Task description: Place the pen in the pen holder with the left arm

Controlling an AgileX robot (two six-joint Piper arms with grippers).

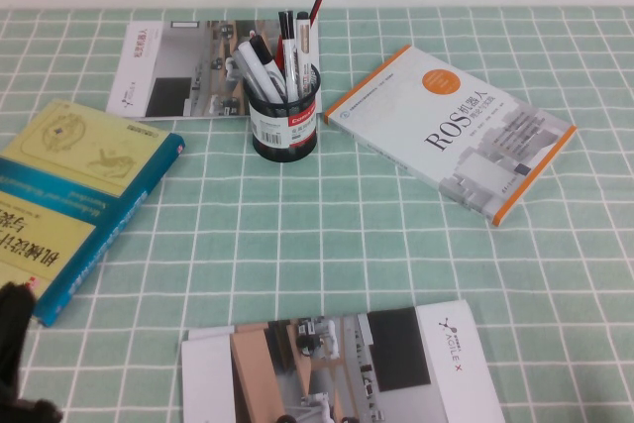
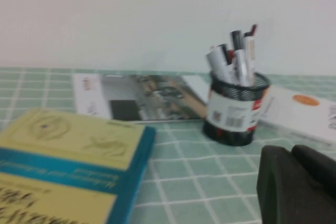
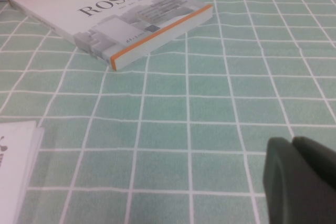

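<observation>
The black mesh pen holder (image 1: 284,118) with a white-and-red label stands at the back middle of the table. It also shows in the left wrist view (image 2: 233,111). Several pens stand in it. Among them a white marker with a black cap, the pen (image 1: 257,62), leans to the left; it also shows in the left wrist view (image 2: 219,61). My left gripper (image 2: 291,153) is shut and empty, fairly high over the cloth, well short of the holder. The left arm (image 1: 14,329) shows at the front left edge. My right gripper (image 3: 293,145) is shut and empty over bare cloth.
A yellow-and-teal book (image 1: 69,195) lies at the left. A booklet (image 1: 173,66) lies behind the holder. A white ROS book with orange edges (image 1: 451,128) lies at the right. Another booklet (image 1: 337,369) lies at the front edge. A green checked cloth covers the table.
</observation>
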